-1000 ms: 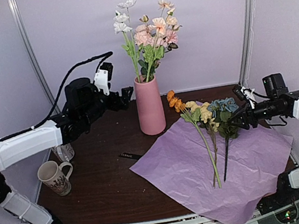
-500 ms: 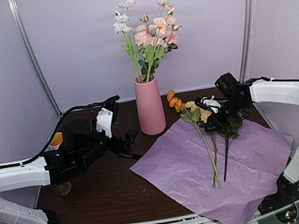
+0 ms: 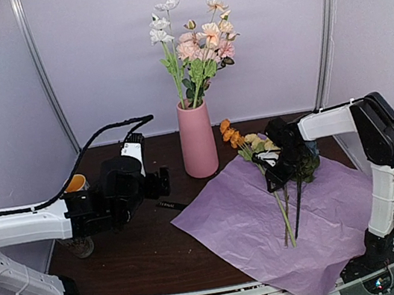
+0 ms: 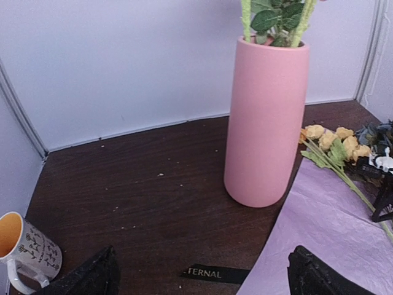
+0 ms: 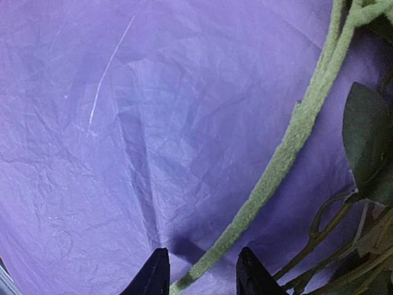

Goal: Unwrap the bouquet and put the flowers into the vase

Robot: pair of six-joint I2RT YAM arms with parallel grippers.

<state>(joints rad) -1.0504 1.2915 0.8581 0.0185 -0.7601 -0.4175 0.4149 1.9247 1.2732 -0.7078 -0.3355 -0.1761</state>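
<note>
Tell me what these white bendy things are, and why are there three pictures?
They are two robot arms fixed to a brown table, each with a two-finger pincer called a gripper. One picture comes from a camera up above. The other two come from small cameras on the arms' wrists, so you see black fingertips at the bottom. On the table stand a pink vase with some flowers in it, and a patterned mug. A black ribbon lies beside a sheet of purple tissue paper, and more flowers lie on that paper. The left gripper is wide open and holds nothing. The right gripper is down over the paper with a fuzzy green stem between its open fingers; it is not squeezing it yet.
</note>
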